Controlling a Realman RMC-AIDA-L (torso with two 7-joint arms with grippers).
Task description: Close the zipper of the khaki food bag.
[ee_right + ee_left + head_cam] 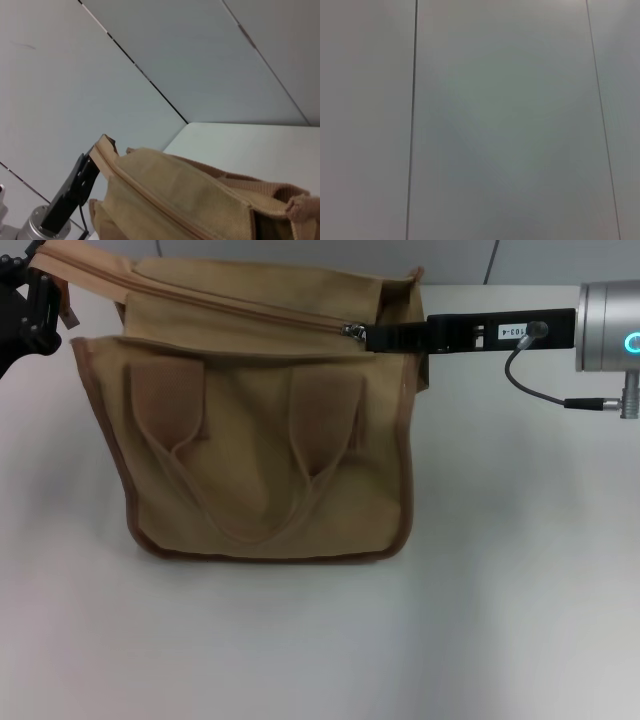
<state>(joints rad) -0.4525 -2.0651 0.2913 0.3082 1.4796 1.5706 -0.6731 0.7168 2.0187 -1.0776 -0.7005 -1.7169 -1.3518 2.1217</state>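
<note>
The zipper (240,302) runs along the top panel of the bag (260,440), which stands on the white counter (500,590) with its strap handles hanging down the near face. The silver pull tab (353,330) sits close to the right end of the line, and the right pincer (372,337) is clamped on or right at it; the track to its left looks joined, so the closing seems nearly or wholly done, with at most a short stretch left toward the right corner. The left pincer (35,305) holds the bag's upper left corner, apparently pinching the fabric tab there to keep the top taut; the right wrist view shows it gripping that corner (102,150). Nothing else lies on the counter near the bag, and nothing blocks the zipper's path. The left wrist view shows only grey wall panels (500,120).
</note>
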